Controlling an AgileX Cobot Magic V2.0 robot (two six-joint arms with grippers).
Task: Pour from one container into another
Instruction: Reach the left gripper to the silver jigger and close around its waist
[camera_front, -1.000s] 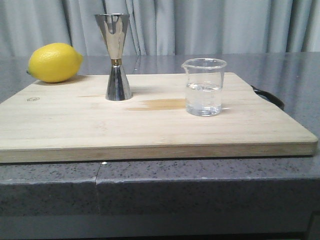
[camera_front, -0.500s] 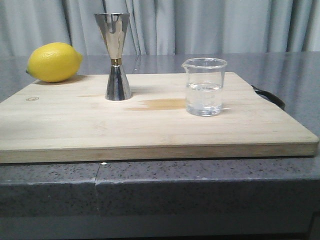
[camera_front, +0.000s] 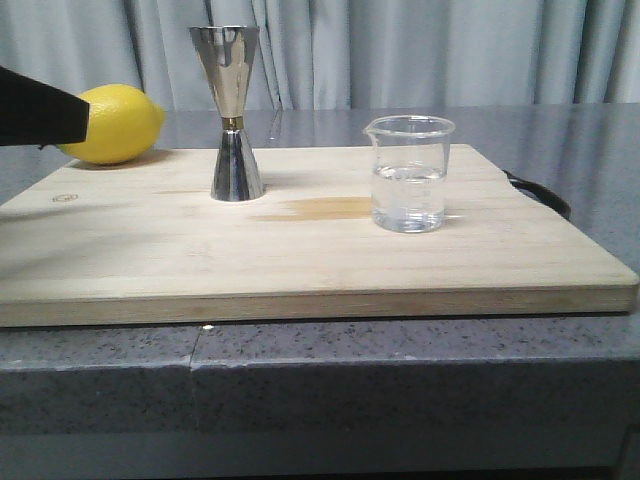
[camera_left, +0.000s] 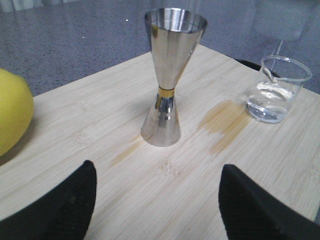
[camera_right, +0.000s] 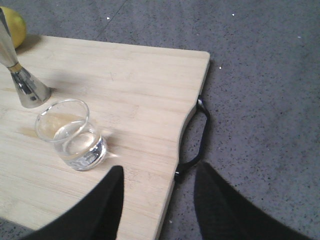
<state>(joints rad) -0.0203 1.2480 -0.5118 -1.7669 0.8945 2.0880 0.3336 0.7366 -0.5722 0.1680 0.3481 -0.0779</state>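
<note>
**Beaker and jigger upright on board, apart**

Front: beaker (camera_front: 408, 173) holds clear liquid, right of jigger (camera_front: 230, 112); lemon (camera_front: 118, 124) far left; stain (camera_front: 318, 208) between them.

Left wrist: left gripper (camera_left: 157, 200) spread, empty, facing jigger.

Right wrist: right gripper (camera_right: 157, 200) spread, empty, near beaker and board (camera_right: 135, 90) edge.

A dark arm part (camera_front: 40, 120) is poking in from the front view's left edge and covering the left end of the lemon (camera_front: 125, 122). In the left wrist view the lemon is being cut by the frame edge, and only the tips of the left gripper (camera_left: 157, 210) are showing. The jigger (camera_right: 22, 82) is losing its upper cone past the right wrist picture's edge. The beaker (camera_front: 408, 175) markings are reading too faint (no figures legible).
</note>
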